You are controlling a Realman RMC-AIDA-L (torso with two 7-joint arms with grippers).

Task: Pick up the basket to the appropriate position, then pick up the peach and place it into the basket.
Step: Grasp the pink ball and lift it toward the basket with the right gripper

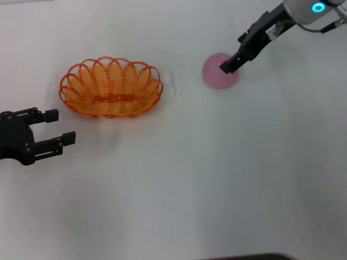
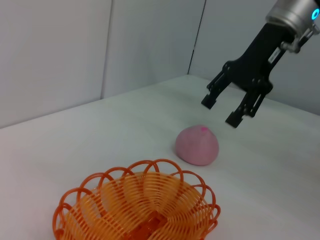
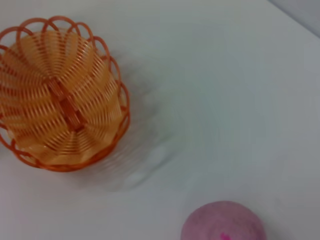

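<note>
Right tool poised above the peach
Right tool [image 2: 224, 109], fingers spread, hovers over the peach [image 1: 219, 71]; descend centred, close gently. Left tool [image 1: 53, 128] spread, idle near the basket [image 1: 111, 88].

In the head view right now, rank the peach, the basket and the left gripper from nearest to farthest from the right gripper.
1. The peach, on the table just under the open right gripper, on the robot's right.
2. The basket, empty, left of the peach.
3. The left gripper, open, at the near left edge, beyond the basket.
</note>
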